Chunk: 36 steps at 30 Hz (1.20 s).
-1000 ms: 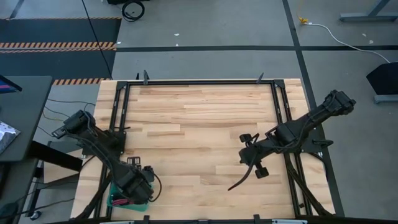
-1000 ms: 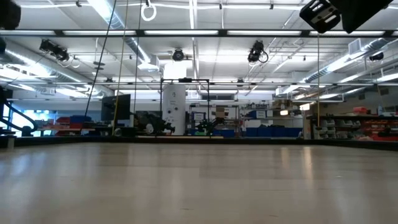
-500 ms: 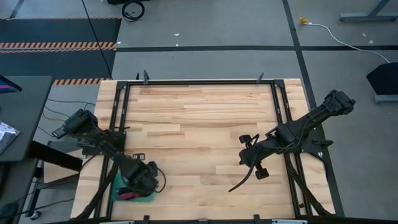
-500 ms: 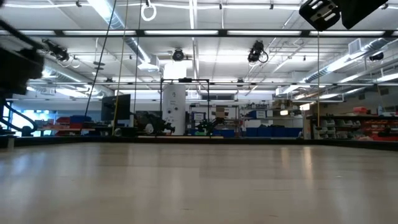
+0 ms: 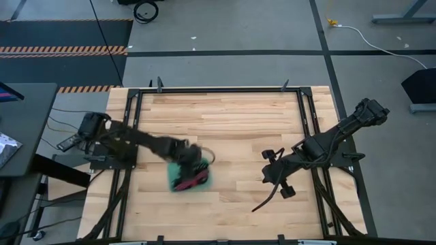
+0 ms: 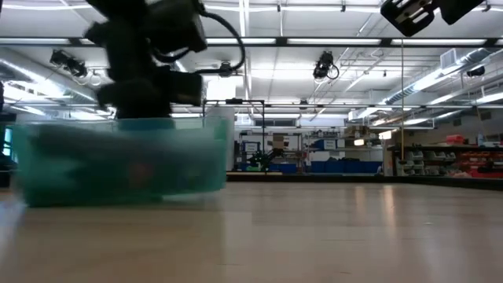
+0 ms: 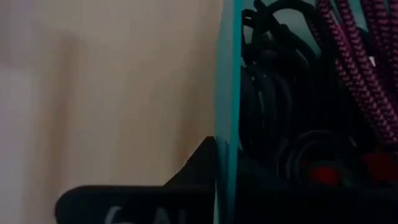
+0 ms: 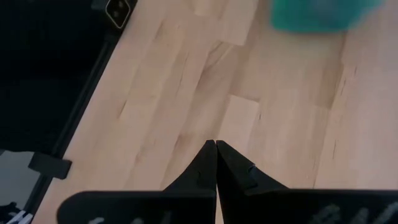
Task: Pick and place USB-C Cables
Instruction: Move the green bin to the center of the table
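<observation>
left gripper [image 5: 185, 162] clamped on the wall of the teal tray [image 5: 203, 181], carrying the usb-c cables [image 7: 348, 74] over the table's [image 5: 231, 122] middle, left of centre. right gripper [image 5: 272, 173] pinched closed right of centre. advise level, slow set-down.

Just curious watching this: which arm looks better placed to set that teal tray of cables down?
The left: its pincer grips the teal tray holding the cables. The right pincer is shut, away from it.
</observation>
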Motion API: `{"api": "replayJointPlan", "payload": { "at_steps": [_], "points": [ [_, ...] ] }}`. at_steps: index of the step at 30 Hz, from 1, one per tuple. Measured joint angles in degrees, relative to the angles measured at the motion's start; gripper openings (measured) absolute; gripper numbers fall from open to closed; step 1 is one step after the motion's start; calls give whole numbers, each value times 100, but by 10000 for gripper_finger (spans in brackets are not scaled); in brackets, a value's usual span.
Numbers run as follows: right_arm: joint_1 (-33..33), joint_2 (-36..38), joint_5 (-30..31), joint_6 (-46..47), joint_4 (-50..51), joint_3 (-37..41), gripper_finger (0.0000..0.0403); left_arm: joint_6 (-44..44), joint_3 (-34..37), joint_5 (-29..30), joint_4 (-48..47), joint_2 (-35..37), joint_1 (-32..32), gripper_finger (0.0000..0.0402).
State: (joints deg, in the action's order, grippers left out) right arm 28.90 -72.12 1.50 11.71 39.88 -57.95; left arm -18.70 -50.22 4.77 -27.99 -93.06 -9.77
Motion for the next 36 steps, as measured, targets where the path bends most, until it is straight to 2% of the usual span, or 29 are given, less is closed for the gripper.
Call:
{"api": "replayJointPlan", "payload": {
  "at_steps": [5, 9, 12, 19, 23, 28, 36],
  "points": [
    [77, 0, -2, -7, 0, 0, 3, 792, -2, -23, 626, -66, 998, 7],
    [77, -2, -7, -18, 10, 0, 3, 1109, -124, -261, 868, -294, 1464, 7],
    [77, -4, -7, -42, 47, 0, 3, 1359, -531, -351, 683, -649, 1528, 7],
    [97, -4, -11, 139, 60, 0, 3, 2188, -2236, -311, -316, -1768, 1446, 7],
    [230, -2, -11, 183, 83, 0, 3, 2413, -2941, -264, -427, -2233, 1596, 7],
    [479, -2, -13, 229, 95, 0, 3, 2529, -3248, -285, -452, -2543, 1819, 7],
    [752, -2, 203, 362, 83, 0, 3, 2733, -3265, -335, -87, -2605, 1869, 7]
  ]
}}
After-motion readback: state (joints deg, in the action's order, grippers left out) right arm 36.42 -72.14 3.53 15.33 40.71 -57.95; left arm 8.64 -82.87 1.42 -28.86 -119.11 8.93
